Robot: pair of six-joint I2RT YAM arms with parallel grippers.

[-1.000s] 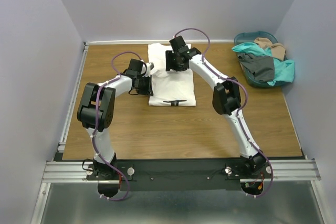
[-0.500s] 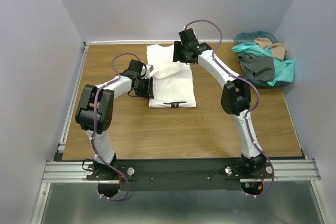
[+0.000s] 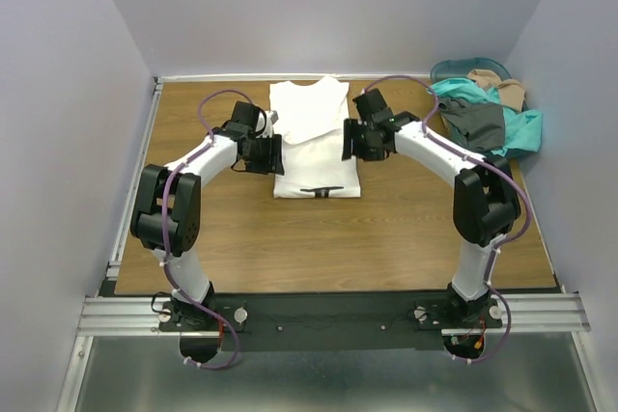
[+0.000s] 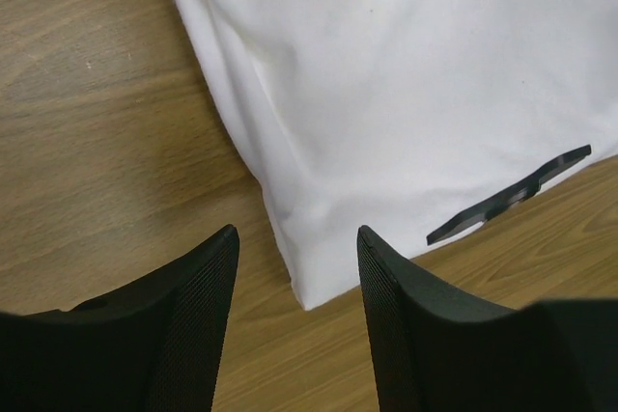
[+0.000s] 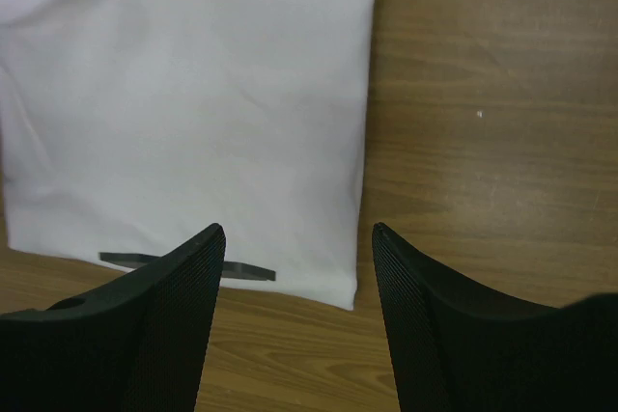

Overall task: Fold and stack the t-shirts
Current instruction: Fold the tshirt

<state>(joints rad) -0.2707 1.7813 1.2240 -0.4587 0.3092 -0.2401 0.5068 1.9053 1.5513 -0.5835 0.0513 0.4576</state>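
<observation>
Flanking the white t-shirt (image 3: 314, 156) and its unreadable black mark (image 4: 509, 197), left tool (image 4: 295, 233) and right tool (image 5: 297, 229), both gaping, empty

Left arm (image 3: 208, 153) and right arm (image 3: 435, 144) bent inward — both jaws parted, empty, tilted downward

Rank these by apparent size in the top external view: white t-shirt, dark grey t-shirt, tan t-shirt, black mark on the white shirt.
1. white t-shirt
2. dark grey t-shirt
3. tan t-shirt; both are crumpled and partly buried, so that order is unsure
4. black mark
</observation>
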